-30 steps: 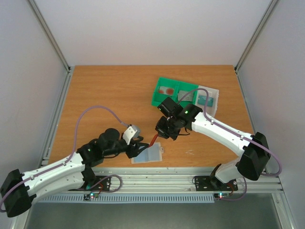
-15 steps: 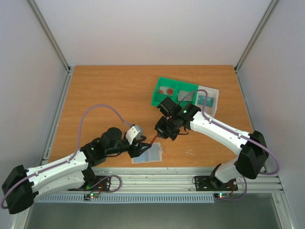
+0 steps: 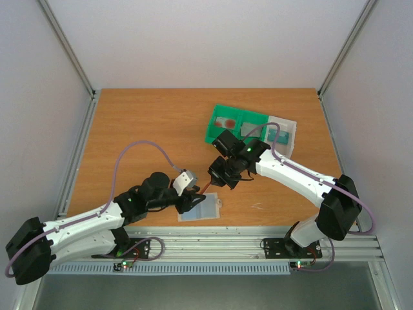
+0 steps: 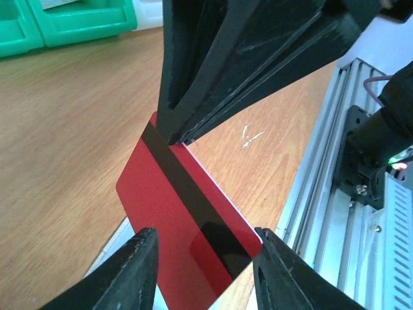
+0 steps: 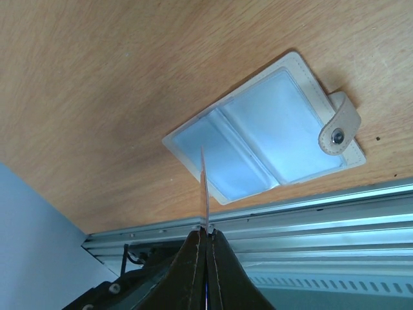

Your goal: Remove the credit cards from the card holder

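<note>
While clenched on one edge of the red credit card (image 4: 187, 239), holds it in the right fingers (image 5: 187, 278) above the card holder (image 5: 258, 139), flat on the counter (image 5: 97, 77). Flanks its lower end with released left fingers (image 4: 129, 278).

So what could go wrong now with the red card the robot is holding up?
1. The right gripper pinches the red card only near one corner, so it might twist or slip out.
2. The left gripper is open with a finger on either side of the card. A bump could knock it loose.
3. The card holder lies close to the table's near edge, so a nudge might push it onto the metal rail.
</note>
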Robot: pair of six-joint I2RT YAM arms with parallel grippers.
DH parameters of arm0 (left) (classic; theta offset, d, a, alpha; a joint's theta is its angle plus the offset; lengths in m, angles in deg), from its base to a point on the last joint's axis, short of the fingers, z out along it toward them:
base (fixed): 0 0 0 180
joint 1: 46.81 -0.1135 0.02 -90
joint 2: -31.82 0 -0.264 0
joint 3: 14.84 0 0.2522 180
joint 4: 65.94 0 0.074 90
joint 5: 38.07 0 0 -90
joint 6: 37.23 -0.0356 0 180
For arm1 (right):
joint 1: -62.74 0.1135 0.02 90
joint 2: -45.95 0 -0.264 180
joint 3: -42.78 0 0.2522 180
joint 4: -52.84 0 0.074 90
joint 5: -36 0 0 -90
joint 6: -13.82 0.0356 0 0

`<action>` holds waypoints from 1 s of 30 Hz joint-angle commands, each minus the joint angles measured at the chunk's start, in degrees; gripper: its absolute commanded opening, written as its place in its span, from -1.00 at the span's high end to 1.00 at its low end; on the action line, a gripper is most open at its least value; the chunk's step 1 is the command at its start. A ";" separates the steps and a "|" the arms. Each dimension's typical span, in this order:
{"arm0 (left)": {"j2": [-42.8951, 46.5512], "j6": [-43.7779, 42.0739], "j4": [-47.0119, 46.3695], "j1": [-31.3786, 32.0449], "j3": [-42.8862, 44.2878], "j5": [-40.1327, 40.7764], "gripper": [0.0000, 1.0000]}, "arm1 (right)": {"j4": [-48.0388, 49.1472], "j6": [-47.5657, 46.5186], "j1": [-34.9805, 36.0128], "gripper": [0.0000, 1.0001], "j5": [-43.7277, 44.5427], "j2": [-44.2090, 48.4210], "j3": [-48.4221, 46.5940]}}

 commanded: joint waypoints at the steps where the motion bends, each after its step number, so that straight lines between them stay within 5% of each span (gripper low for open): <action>1: -1.19 -1.66 -1.61 0.26 1.19 3.01 0.28 | 1.07 0.99 -0.36 0.98 -1.36 0.06 0.26; 8: 0.81 -1.01 -0.53 0.25 1.34 6.35 0.97 | 2.43 -0.32 -0.74 0.98 -1.69 1.49 2.65; 17: 6.11 1.47 1.04 0.25 0.04 7.35 0.99 | 10.15 -16.35 -0.95 0.91 -3.96 6.72 7.42; 21: 7.64 4.20 3.12 0.25 0.22 6.29 0.99 | 16.69 -26.03 -0.98 0.63 -2.89 14.61 15.13; 25: 9.19 7.29 8.67 0.25 1.65 7.41 0.99 | 23.31 -34.26 -0.99 0.15 -2.13 26.84 23.49; 30: 10.76 12.97 10.67 -0.06 3.98 3.08 0.99 | 19.22 -43.46 -0.94 0.02 -3.18 34.79 25.19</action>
